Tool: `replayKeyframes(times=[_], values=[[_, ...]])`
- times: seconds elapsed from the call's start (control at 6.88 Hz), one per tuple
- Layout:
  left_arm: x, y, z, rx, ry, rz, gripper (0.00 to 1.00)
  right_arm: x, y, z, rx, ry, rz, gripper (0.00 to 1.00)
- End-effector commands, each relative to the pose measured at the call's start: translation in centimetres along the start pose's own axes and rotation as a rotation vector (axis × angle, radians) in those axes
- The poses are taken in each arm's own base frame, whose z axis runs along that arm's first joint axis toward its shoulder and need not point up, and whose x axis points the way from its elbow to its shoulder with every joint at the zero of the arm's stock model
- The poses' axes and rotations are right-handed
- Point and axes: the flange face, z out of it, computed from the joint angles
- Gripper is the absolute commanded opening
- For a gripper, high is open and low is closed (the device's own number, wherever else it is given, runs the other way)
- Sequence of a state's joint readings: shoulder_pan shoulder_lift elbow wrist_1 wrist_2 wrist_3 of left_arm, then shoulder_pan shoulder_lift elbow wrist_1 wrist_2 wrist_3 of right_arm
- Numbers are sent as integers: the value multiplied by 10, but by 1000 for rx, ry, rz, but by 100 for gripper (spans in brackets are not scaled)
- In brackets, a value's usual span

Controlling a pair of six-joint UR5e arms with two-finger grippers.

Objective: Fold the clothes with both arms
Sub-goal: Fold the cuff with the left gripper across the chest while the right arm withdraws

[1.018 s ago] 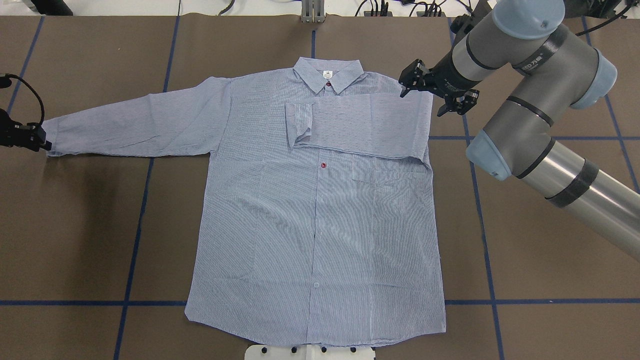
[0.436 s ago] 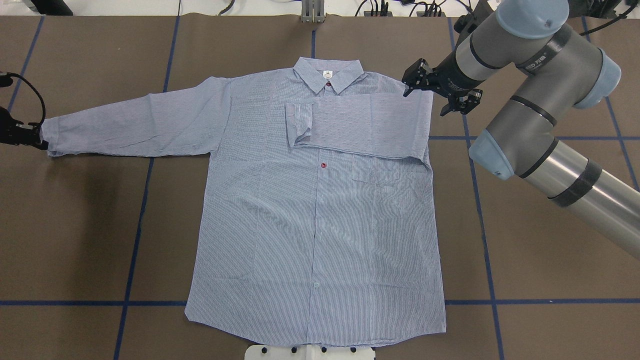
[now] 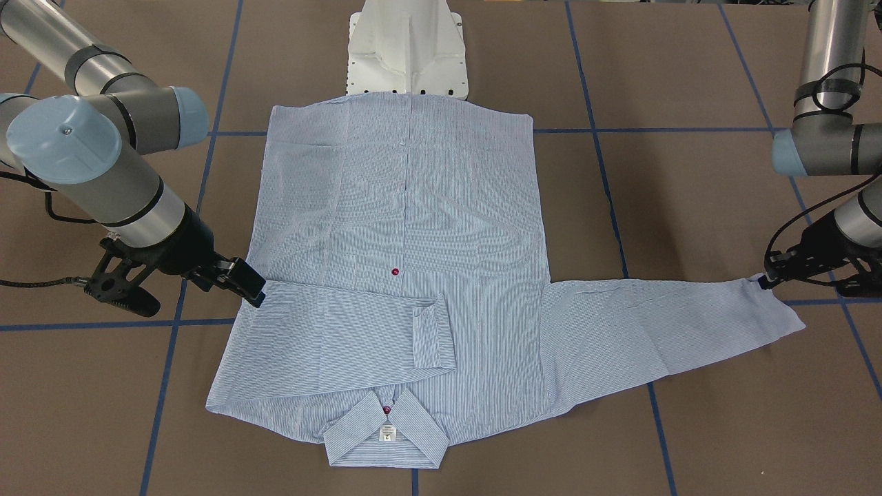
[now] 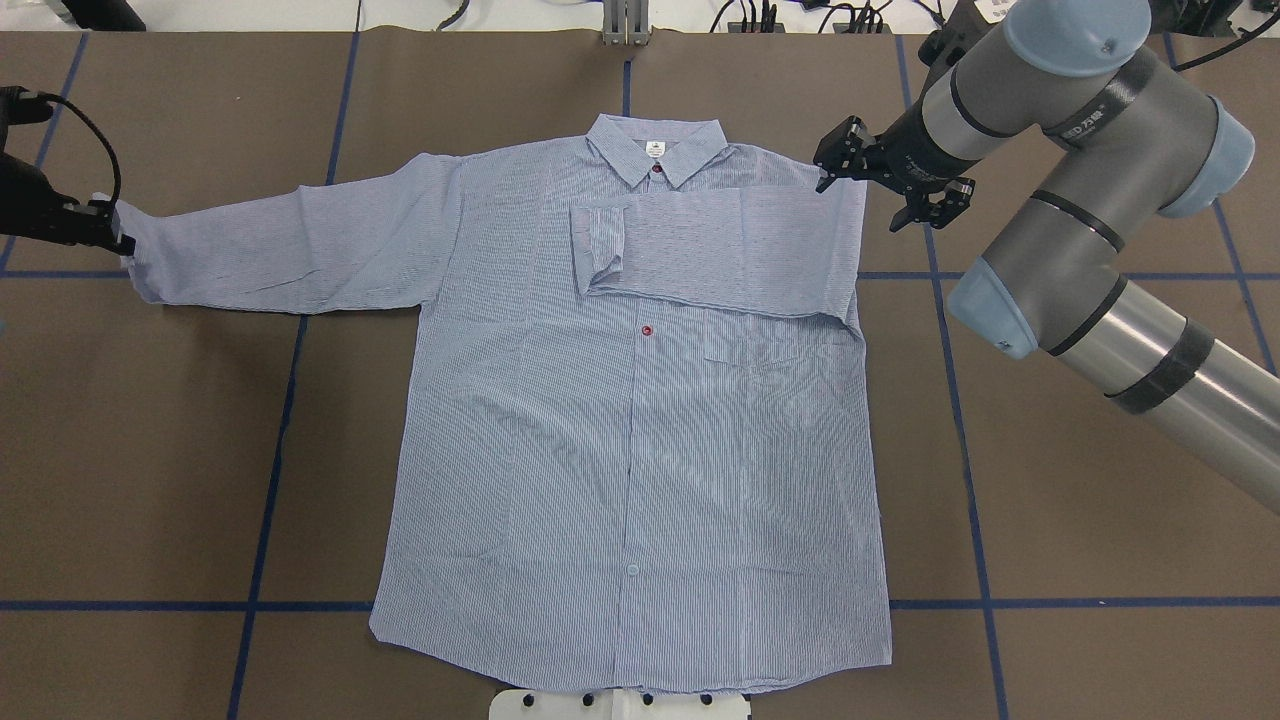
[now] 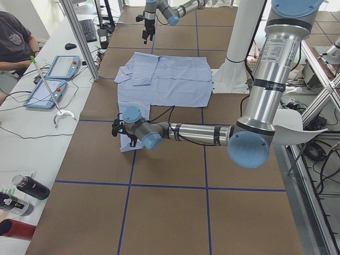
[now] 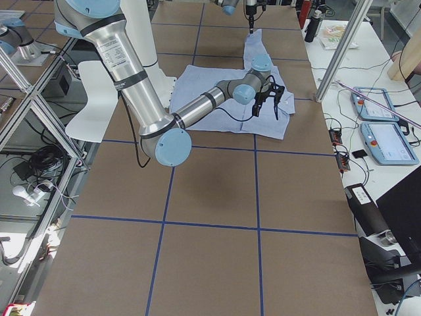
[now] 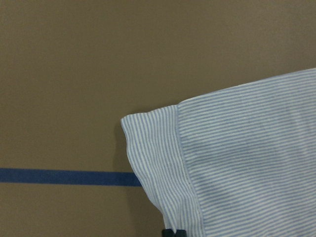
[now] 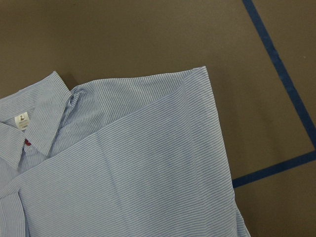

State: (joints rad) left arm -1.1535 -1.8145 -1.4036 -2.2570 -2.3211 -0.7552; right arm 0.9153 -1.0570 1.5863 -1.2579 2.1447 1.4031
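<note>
Pinching a sleeve cuff (image 4: 140, 262) at the left edge with the left gripper (image 4: 118, 232), fingers closed on it. Hovering upper right with the right gripper (image 4: 858, 205), fingers wide apart, beside the shirt (image 4: 640, 430) spread flat mid-frame on the tabletop (image 4: 1050, 480)

Left pincer (image 4: 110, 228) clamped, right pincer (image 4: 860, 203) spread wide

- Bright, even light from above; shadows on the table (image 4: 150, 450) are soft and faint.
- Stripes on the shirt (image 4: 640, 430) shimmer with moiré in the fixed views.
- Wrist close-ups are sharp.
- Side views lean and bend toward their edges.
- Mild sheen on the right arm (image 4: 1180, 370).
</note>
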Motion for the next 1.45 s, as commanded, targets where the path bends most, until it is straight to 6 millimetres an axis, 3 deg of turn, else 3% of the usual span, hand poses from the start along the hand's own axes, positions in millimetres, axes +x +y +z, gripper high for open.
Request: replayKeyframes(times=[0.0, 0.29, 0.44, 0.58, 0.73, 0.87, 1.02, 1.31], values=[[156, -67, -56, 73, 94, 1, 0, 23, -9, -1, 5, 17, -36, 100], [359, -31, -8, -29, 239, -54, 0, 54, -19, -14, 5, 23, -26, 100], [422, -8, 6, -32, 267, -90, 0, 77, -30, -29, -8, 17, -25, 100], [476, 3, 19, -17, 282, -99, 0, 106, -38, -31, -16, 32, -59, 100], [537, -2, 34, -1, 286, -104, 0, 139, -45, -39, -15, 44, -82, 100], [588, -8, 49, 8, 293, -109, 0, 171, -57, -49, -19, 53, -108, 100], [614, -6, 55, 35, 327, -152, 0, 185, -65, -56, -21, 54, -116, 100], [634, 19, 76, 58, 322, -143, 0, 189, -69, -55, -20, 62, -118, 100]])
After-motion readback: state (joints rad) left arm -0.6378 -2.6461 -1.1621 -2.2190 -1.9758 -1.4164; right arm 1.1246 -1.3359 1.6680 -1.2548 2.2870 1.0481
